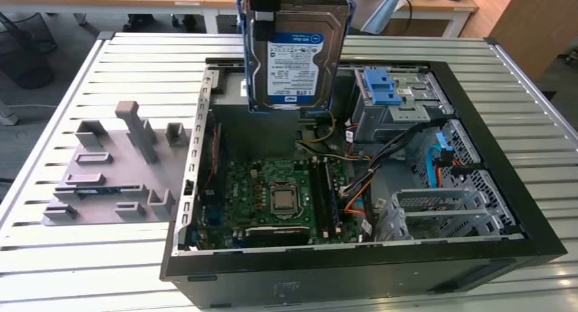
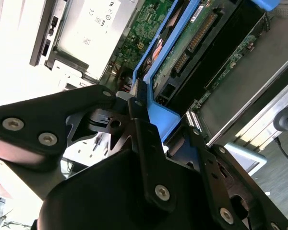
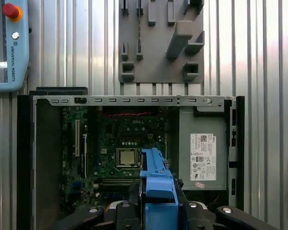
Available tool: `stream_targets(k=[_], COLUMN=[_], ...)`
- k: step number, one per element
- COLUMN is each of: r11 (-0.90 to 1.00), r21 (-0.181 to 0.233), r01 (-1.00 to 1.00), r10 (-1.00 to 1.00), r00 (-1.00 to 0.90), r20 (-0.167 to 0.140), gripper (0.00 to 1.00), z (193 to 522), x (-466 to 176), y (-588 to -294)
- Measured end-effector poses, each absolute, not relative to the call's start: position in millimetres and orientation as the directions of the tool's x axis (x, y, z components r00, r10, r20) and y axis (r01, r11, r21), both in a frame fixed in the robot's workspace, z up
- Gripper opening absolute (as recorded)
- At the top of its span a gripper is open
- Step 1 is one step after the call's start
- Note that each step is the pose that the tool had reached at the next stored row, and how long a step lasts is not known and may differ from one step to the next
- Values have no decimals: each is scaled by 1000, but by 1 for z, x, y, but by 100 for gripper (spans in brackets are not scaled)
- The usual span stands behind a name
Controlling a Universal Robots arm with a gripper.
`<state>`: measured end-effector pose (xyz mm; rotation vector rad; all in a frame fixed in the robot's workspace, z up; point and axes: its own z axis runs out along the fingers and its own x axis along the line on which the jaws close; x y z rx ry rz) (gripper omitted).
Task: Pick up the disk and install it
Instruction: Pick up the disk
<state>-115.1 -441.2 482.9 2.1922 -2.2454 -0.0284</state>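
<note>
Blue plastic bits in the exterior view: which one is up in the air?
The blue frame around the disk, gripped upright by the tool above the open computer case. The light-blue latch sits lower, inside the case on its metal cage.

At upper centre of the exterior view, the disk (image 1: 298, 55) is silver with a white-and-blue label and a blue frame. The motherboard (image 1: 271, 190) is green, the computer case (image 1: 361, 268) black, the ribbed table (image 1: 81, 264) pale silver, the fixture (image 1: 108, 176) grey.
</note>
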Motion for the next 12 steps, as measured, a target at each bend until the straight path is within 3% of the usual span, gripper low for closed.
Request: stream_targets(k=[12], r11=[24], r21=[16], r01=[-1000], r10=[-1000], r00=[-24], r20=[-10], gripper=[36], z=[483], x=[-100], y=[-452])
